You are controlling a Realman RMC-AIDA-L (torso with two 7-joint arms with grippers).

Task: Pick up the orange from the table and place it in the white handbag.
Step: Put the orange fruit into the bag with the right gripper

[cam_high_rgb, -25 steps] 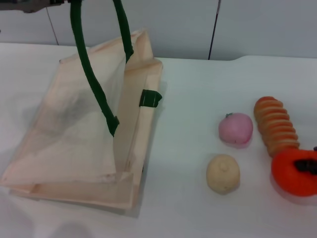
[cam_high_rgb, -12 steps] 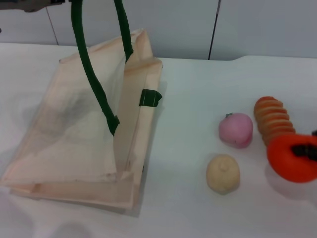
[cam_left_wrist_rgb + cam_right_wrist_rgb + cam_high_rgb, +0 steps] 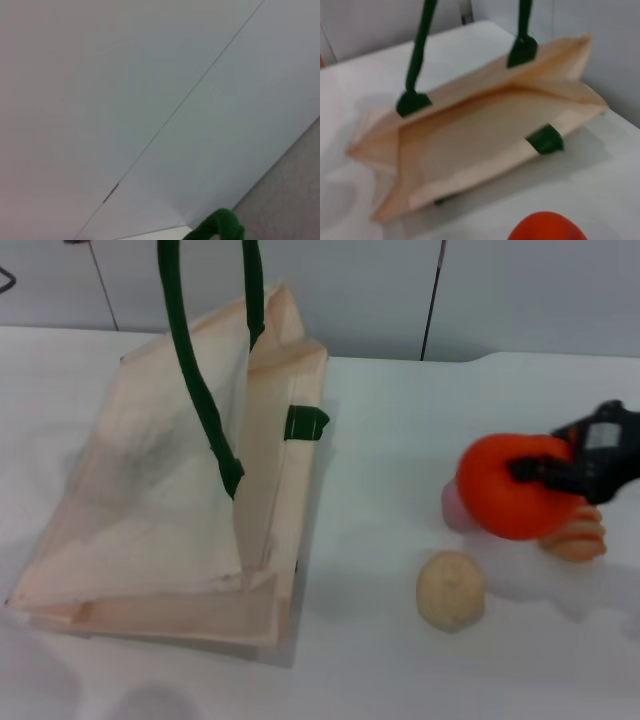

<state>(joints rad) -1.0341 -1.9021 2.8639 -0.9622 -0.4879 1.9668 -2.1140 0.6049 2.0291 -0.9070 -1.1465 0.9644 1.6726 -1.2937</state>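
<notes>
The round bright red-orange orange (image 3: 510,487) is held clamped in the black right gripper (image 3: 560,472), lifted above the plain white table (image 3: 380,640), over what appears to be a pink fruit. Open tabletop separates it from the cream fabric handbag (image 3: 160,510), whose green rope handles (image 3: 195,390) are pulled upward.

Handbag (image 3: 160,510) left on table (image 3: 380,640); orange (image 3: 505,485) right, above lump (image 3: 450,590).

The orange (image 3: 505,498) in the right gripper (image 3: 545,472) hides most of the pink fruit (image 3: 453,508) and bread loaf (image 3: 578,537) beneath it. The white handbag's (image 3: 170,500) handles (image 3: 190,370) run off frame.
</notes>
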